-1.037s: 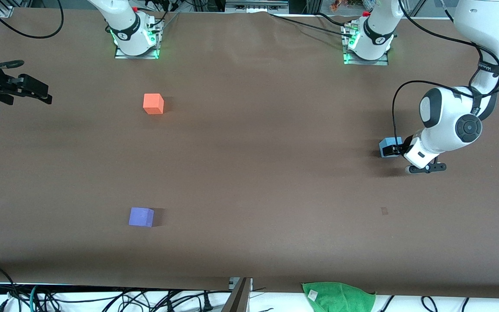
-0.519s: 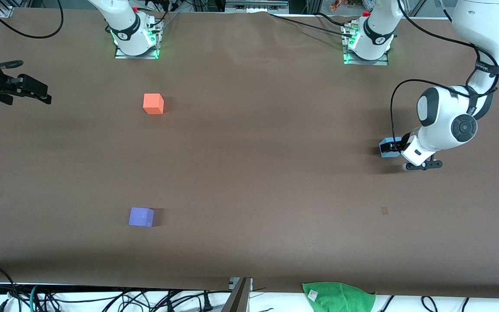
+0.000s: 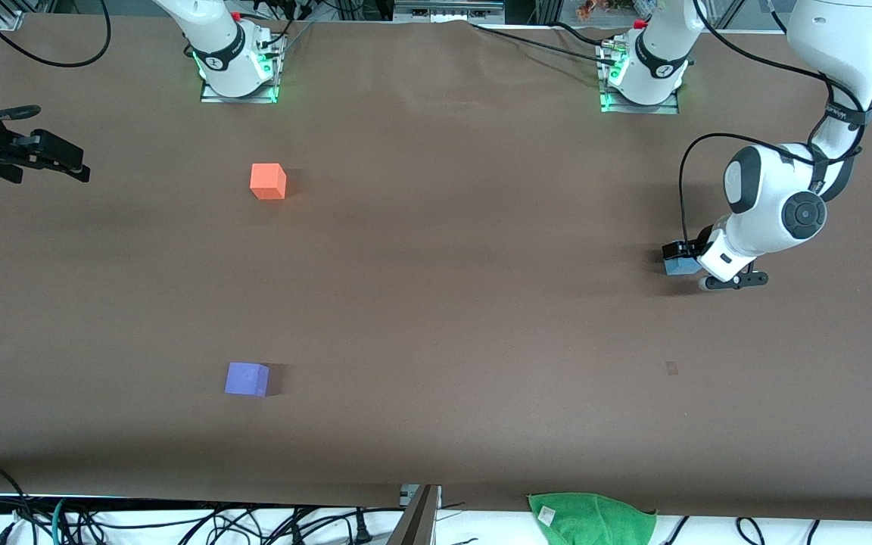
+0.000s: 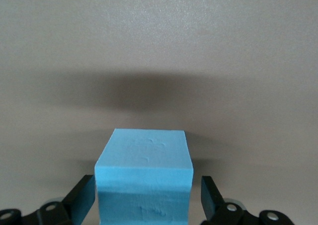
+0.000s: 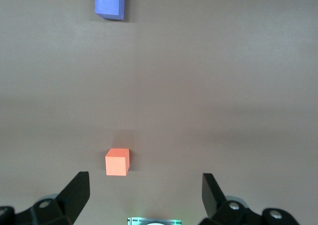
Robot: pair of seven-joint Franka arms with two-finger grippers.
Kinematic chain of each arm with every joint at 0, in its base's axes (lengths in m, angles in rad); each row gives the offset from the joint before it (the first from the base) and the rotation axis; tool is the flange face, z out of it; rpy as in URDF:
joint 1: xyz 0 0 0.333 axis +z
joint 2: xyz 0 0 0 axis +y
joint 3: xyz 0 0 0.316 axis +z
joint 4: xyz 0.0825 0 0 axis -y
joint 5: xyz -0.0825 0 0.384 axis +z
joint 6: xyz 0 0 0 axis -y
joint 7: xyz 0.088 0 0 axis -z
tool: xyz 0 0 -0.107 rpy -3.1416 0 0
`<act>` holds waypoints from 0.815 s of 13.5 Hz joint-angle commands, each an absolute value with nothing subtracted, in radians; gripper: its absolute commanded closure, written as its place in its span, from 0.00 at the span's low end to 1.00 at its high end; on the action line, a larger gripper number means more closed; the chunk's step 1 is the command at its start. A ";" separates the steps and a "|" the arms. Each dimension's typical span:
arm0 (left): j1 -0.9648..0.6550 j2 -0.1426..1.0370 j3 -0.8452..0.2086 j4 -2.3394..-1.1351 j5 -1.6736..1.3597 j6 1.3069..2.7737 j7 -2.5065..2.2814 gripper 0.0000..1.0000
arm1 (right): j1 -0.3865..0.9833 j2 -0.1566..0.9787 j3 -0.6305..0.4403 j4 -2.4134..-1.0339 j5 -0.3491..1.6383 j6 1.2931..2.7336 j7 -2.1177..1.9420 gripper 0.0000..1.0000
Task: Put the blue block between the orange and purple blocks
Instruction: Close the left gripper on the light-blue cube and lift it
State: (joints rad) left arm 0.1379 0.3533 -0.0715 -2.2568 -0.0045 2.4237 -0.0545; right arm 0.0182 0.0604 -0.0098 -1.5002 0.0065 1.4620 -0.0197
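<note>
The blue block (image 3: 678, 266) lies on the brown table near the left arm's end. My left gripper (image 3: 679, 256) is down around it, open, one finger on each side; in the left wrist view the block (image 4: 144, 180) fills the space between the fingers (image 4: 82, 197), with a small gap on one side. The orange block (image 3: 268, 182) sits toward the right arm's end, and the purple block (image 3: 247, 378) lies nearer to the front camera than it. My right gripper (image 3: 73, 163) waits open and empty over the table's right-arm end; its wrist view shows the orange block (image 5: 117, 162) and the purple block (image 5: 109, 2).
A green cloth (image 3: 591, 518) hangs at the table's front edge. A small dark mark (image 3: 671, 369) is on the table, nearer to the front camera than the blue block. The arm bases (image 3: 238, 64) stand along the table's farthest edge.
The left arm has shifted slightly and its fingers now cover more of the blue block. The block, the other cubes and the right arm have not moved.
</note>
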 commanded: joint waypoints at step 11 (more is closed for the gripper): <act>0.146 0.301 -0.179 -2.023 0.000 2.020 -0.090 1.00 | 0.009 0.063 -0.009 -1.489 0.020 1.460 -0.040 0.00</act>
State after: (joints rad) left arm 0.1484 0.3152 -0.1221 -2.1573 -0.0046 2.2225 -0.0555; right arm 0.0181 0.0604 -0.0099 -1.5002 0.0065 1.4620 -0.0197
